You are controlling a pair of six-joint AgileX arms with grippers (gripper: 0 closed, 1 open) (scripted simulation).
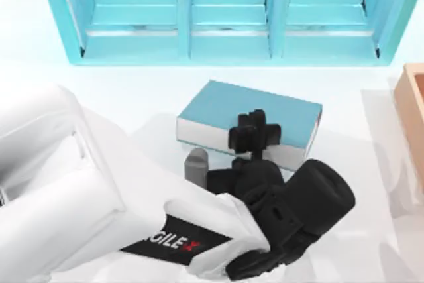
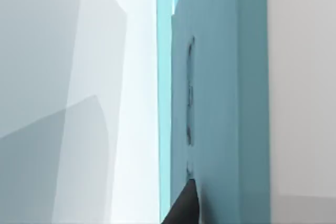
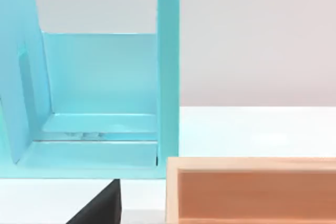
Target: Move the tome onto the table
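Top view: the tome [image 1: 255,114], teal-covered with white page edges, was recorded in the air above the table [image 1: 165,91] just in front of the light-blue shelf unit [image 1: 225,14], with the left gripper [image 1: 255,130] set over its near edge; whether it was clenched or released could not be told. A tan wooden box [image 1: 412,107] was noted at the right edge. Left wrist view: the teal cover [image 2: 220,103] was logged close up. Right wrist view: shelf unit [image 3: 100,93] and box [image 3: 252,190] were catalogued. Risk judged: dragging the tome on withdrawal, should the fingers catch its cover.

Teal-blue tome [image 1: 265,107] with white page edges, light-blue shelf [image 1: 225,14], tan box [image 1: 412,111].
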